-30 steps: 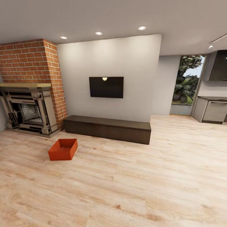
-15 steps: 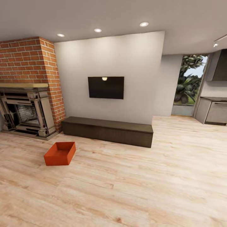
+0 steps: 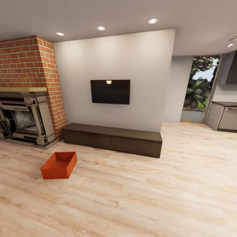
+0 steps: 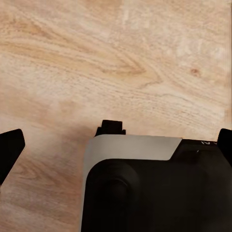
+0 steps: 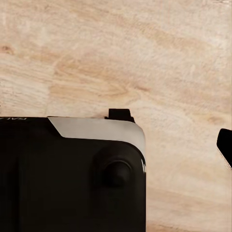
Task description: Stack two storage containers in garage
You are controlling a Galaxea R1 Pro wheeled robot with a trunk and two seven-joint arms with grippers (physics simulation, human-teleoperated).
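Observation:
One orange-red storage container (image 3: 59, 165) sits open and empty on the light wood floor (image 3: 148, 197) of the living room, in the lower left of the head view, in front of the fireplace (image 3: 24, 118). The garage is out of view. In the left wrist view my left gripper (image 4: 116, 150) is open, its dark fingertips (image 4: 9, 150) at the picture's two sides over wood planks and the robot's black body (image 4: 154, 193). My right gripper (image 5: 116, 145) looks open too, with one fingertip (image 5: 226, 147) showing at the edge.
A long dark low cabinet (image 3: 112, 140) runs along the white wall under the TV (image 3: 110, 91). The brick chimney (image 3: 49, 82) stands left. Grey kitchen units (image 3: 225, 117) and a glazed opening (image 3: 199, 85) lie far right. Wide wood floor stretches ahead and right.
The whole head view has shifted: the wall, cabinet and fireplace look nearer and the container sits lower and further left in the picture. Nothing in the room itself has moved.

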